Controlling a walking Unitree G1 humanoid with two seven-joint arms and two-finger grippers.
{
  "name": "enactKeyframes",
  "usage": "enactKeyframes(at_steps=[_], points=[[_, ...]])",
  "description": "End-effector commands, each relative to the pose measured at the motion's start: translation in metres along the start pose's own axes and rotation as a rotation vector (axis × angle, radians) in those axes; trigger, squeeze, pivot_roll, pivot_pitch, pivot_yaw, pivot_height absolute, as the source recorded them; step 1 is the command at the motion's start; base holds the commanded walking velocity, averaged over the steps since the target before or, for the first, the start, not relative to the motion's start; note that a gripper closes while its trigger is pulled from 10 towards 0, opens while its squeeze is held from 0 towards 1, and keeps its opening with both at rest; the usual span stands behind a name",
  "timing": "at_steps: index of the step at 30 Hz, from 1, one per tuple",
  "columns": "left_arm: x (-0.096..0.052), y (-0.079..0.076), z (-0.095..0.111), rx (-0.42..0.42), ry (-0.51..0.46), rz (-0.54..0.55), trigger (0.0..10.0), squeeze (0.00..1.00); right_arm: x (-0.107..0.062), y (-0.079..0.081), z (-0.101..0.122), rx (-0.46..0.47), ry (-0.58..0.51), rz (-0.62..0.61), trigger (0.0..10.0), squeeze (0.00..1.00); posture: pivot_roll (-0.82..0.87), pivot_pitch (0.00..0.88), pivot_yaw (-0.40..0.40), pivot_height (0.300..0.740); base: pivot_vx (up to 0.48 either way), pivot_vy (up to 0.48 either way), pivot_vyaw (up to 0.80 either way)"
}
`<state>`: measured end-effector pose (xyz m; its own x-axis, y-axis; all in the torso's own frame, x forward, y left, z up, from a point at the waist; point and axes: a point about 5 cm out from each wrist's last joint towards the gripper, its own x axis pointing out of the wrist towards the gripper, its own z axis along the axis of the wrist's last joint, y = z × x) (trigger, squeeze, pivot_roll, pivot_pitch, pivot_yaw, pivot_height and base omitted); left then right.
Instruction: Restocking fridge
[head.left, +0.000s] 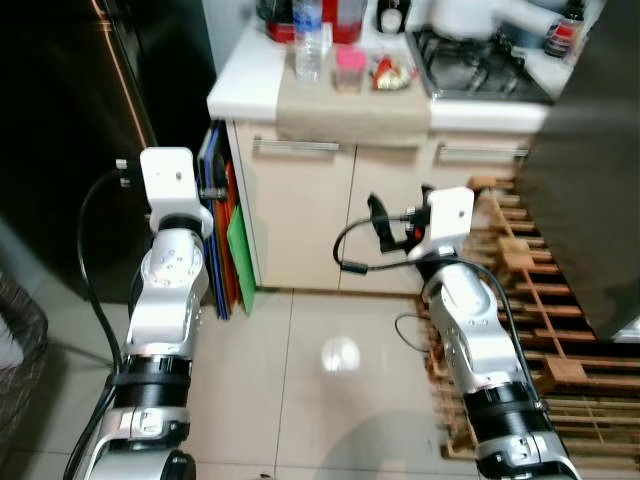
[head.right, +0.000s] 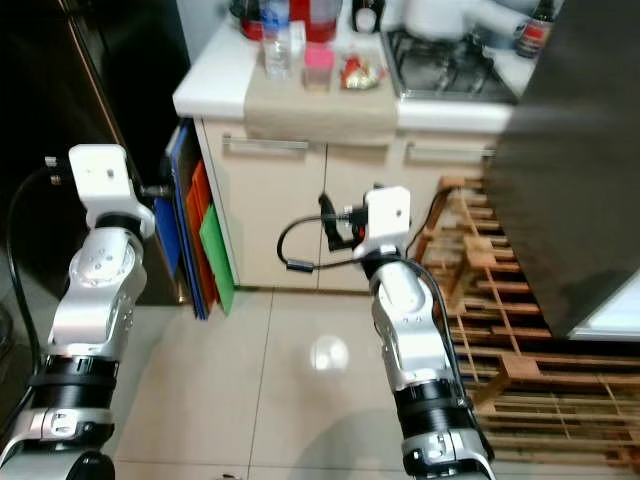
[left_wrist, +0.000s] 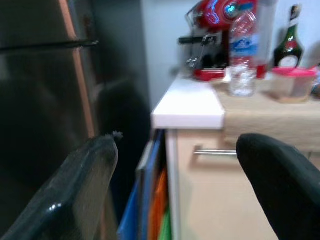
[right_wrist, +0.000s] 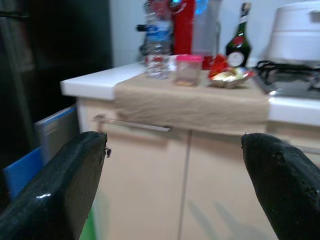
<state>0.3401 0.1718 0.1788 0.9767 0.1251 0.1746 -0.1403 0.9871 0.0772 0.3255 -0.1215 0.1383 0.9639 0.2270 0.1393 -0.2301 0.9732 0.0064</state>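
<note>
Head cams: robot stands facing the counter (head.left: 250, 85), both arms raised in front. Items to restock sit on a beige cloth (head.left: 350, 105) up top: a clear water bottle (head.left: 309, 45), a pink-lidded tub (head.left: 350, 68), a red snack packet (head.left: 392, 73). All well ahead of and about level with both grippers, nothing touching. Dark fridge (head.left: 70, 120) is off to the robot's left.

Left wrist cam: left gripper (left_wrist: 175, 190) fingers spread wide, empty. Bottle (left_wrist: 243, 55) and tub (left_wrist: 292, 82) lie beyond the jaws, toward the right finger's side; fridge door (left_wrist: 45, 100) beyond the other finger.

Right wrist cam: right gripper (right_wrist: 172, 195) also spread wide, empty. Bottle (right_wrist: 159, 47), tub (right_wrist: 188, 69), packet (right_wrist: 227, 72) sit beyond the gap, far ahead, cupboard handle (right_wrist: 132, 124) between.

Handling, my guess: bottle looks thin plastic, smooth, prob. light-ish w/ water inside; squeeze mid-body, not too hard, or it'll dent or slip. Tub is stiff, take it by the sides under the lid. Packet is soft, crinkly.
</note>
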Motion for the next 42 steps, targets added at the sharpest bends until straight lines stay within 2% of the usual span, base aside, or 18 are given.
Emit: enactKeyframes(at_steps=[1, 3, 10, 16, 19, 24, 27, 31, 32, 33, 38, 40, 41, 42], points=[[0.003, -0.011, 0.006, 0.0, -0.026, -0.05, 10.0, 0.0, -0.003, -0.01, 0.001, -0.016, -0.001, -0.04, 10.0, 0.27, 0.01, 0.0, 0.014, 0.74, 0.48, 0.0, 0.0], [0.004, -0.014, 0.011, 0.006, -0.054, -0.083, 10.0, 0.0, -0.003, -0.013, 0.004, -0.052, -0.017, -0.065, 10.0, 0.29, 0.01, 0.0, 0.013, 0.74, 0.48, 0.0, 0.0], [0.006, -0.015, 0.013, 0.002, -0.067, -0.094, 10.0, 0.0, -0.001, -0.014, 0.008, -0.066, -0.033, -0.08, 10.0, 0.3, 0.01, 0.0, 0.013, 0.74, 0.48, 0.0, -0.67], [0.008, -0.014, 0.019, 0.008, -0.095, -0.106, 10.0, 0.0, -0.002, -0.013, 0.015, -0.09, -0.075, -0.085, 10.0, 0.29, 0.01, 0.0, 0.015, 0.74, 0.48, 0.0, 0.0], [0.011, -0.014, 0.024, -0.006, -0.115, -0.122, 10.0, 0.0, -0.001, -0.015, 0.017, -0.106, -0.077, -0.092, 10.0, 0.3, 0.0, 0.0, 0.015, 0.74, 0.48, 0.0, 0.0], [0.014, -0.014, 0.034, -0.033, -0.148, -0.119, 10.0, 0.0, -0.001, -0.017, 0.02, -0.101, -0.096, -0.103, 10.0, 0.31, 0.0, 0.0, 0.016, 0.74, 0.48, 0.0, -0.75], [0.016, 0.0, 0.05, -0.062, -0.199, 0.001, 10.0, 0.0, -0.002, -0.016, 0.024, -0.129, -0.109, -0.09, 10.0, 0.3, -0.01, 0.0, 0.018, 0.74, 0.48, 0.0, 0.0], [0.021, 0.016, 0.107, -0.11, -0.376, 0.108, 10.0, 0.0, -0.001, -0.015, 0.046, -0.173, -0.184, -0.06, 10.0, 0.3, -0.01, 0.0, 0.013, 0.74, 0.48, 0.0, 0.0], [0.022, 0.019, 0.123, -0.107, -0.43, 0.11, 10.0, 0.0, 0.0, -0.014, 0.055, -0.185, -0.213, -0.049, 10.0, 0.3, -0.01, 0.0, 0.014, 0.74, 0.48, 0.0, 0.0], [0.022, 0.019, 0.123, -0.107, -0.43, 0.11, 10.0, 0.0, 0.0, -0.014, 0.055, -0.185, -0.213, -0.049, 10.0, 0.3, -0.01, 0.0, 0.014, 0.74, 0.48, 0.0, 0.0], [0.032, 0.021, 0.165, -0.085, -0.55, 0.061, 10.0, 0.0, 0.004, -0.008, 0.078, -0.181, -0.285, -0.022, 10.0, 0.3, 0.0, 0.0, 0.009, 0.74, 0.48, 0.0, 0.0], [0.043, 0.011, 0.173, -0.011, -0.524, -0.01, 10.0, 0.0, 0.006, -0.005, 0.08, -0.177, -0.292, -0.009, 10.0, 0.3, 0.0, 0.0, 0.007, 0.74, 0.48, 0.0, 0.0], [0.051, 0.012, 0.18, -0.016, -0.51, 0.013, 10.0, 0.0, 0.006, -0.004, 0.08, -0.174, -0.291, -0.004, 10.0, 0.3, 0.0, 0.0, 0.007, 0.74, 0.0, 0.0, 0.0], [0.051, 0.012, 0.18, -0.016, -0.51, 0.013, 10.0, 0.0, 0.006, -0.004, 0.08, -0.174, -0.291, -0.004, 10.0, 0.3, 0.0, 0.0, 0.007, 0.74, 0.0, 0.0, 0.0]])
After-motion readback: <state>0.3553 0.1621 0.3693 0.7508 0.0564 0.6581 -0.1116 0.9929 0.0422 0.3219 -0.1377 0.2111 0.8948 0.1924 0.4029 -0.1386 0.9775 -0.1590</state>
